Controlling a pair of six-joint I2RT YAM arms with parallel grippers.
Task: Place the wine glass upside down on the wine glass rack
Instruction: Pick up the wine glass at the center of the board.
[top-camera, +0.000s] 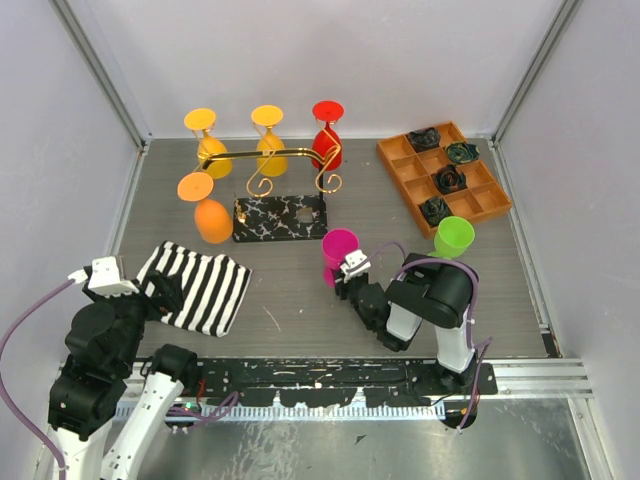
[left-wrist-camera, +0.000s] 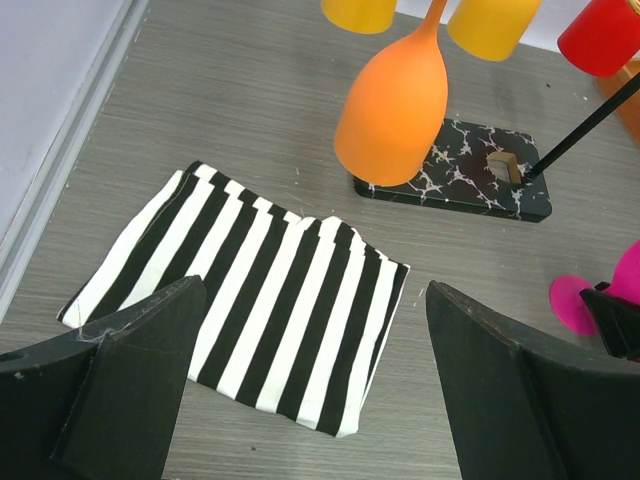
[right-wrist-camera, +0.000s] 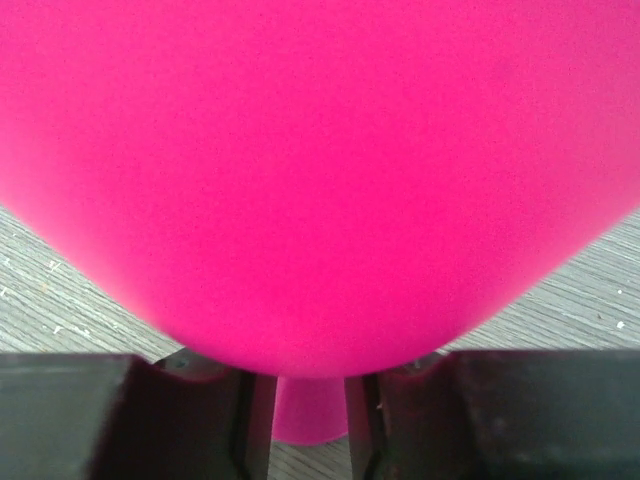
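**Asker:** Where is the wine glass?

**Describer:** The pink wine glass (top-camera: 338, 247) stands mouth-up on the grey table (top-camera: 290, 295). It is just in front of the wine glass rack (top-camera: 270, 155) and not on it.

**Asker:** What is the right arm doing?

**Describer:** The right gripper (top-camera: 336, 284) sits low at the glass's stem. In the wrist view its black fingers (right-wrist-camera: 215, 415) close in on the thin stem from both sides, just under the bowl. It is still closing on the pink wine glass.

**Asker:** What is on the rack?

**Describer:** Four glasses hang upside down from it. There is a yellow glass (top-camera: 212, 155), a second yellow glass (top-camera: 270, 150) and a red glass (top-camera: 325, 145). An orange glass (top-camera: 212, 220) hangs at the left end, nearer the arms.

**Asker:** And the left arm?

**Describer:** The left gripper (left-wrist-camera: 315, 400) is released. Its jaws are spread wide and hold nothing, above a black-and-white striped cloth (top-camera: 195, 285).

**Asker:** Anything else?

**Describer:** A green glass (top-camera: 453, 236) stands upright to the right of the pink one. It is beside an orange compartment tray (top-camera: 398, 155) holding small dark objects.
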